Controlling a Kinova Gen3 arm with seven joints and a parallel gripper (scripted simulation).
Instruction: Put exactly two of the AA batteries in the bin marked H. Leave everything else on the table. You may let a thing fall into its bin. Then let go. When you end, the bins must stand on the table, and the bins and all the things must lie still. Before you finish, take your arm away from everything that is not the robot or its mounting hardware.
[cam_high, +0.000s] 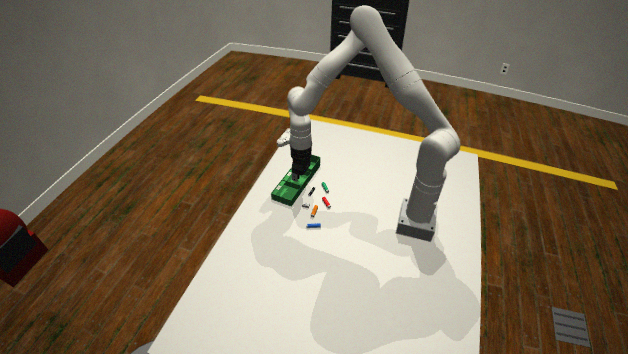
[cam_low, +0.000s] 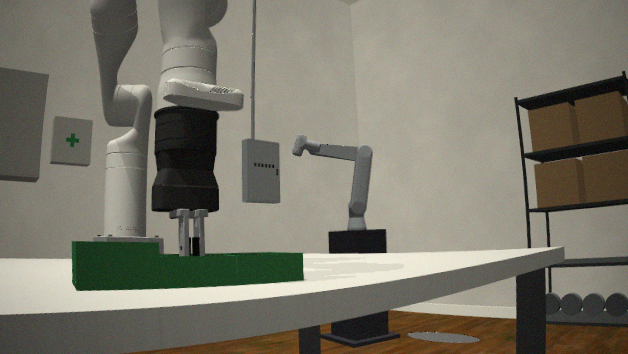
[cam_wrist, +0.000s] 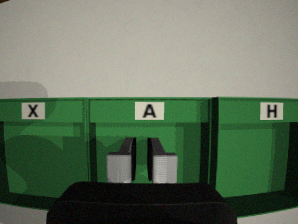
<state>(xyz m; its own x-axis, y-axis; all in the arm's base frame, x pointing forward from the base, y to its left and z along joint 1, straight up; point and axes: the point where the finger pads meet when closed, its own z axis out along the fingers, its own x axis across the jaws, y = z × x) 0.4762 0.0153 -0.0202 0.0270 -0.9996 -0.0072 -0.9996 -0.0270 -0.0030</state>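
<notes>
My gripper (cam_high: 295, 178) (cam_low: 192, 249) (cam_wrist: 141, 152) points down into the middle bin A (cam_low: 210, 270) (cam_wrist: 112, 111). Its fingers stand a little apart with nothing between them. Bin H (cam_low: 115, 265) (cam_wrist: 245, 110) is to the right of A in the wrist view; nothing lies in its visible part. Beside the bins lie small cylinders that look like batteries: green (cam_high: 325, 187), black (cam_high: 311, 191), red (cam_high: 326, 202), orange (cam_high: 314, 211) and blue (cam_high: 313, 225). Their exact kinds are too small to tell. No battery shows in the wrist view.
Bin X (cam_low: 270, 267) (cam_wrist: 10, 111) adjoins A on the side away from H. The bins stand in a row, and H has taller walls in the exterior view. A small grey-white thing (cam_high: 305, 205) lies between the bins and the orange cylinder.
</notes>
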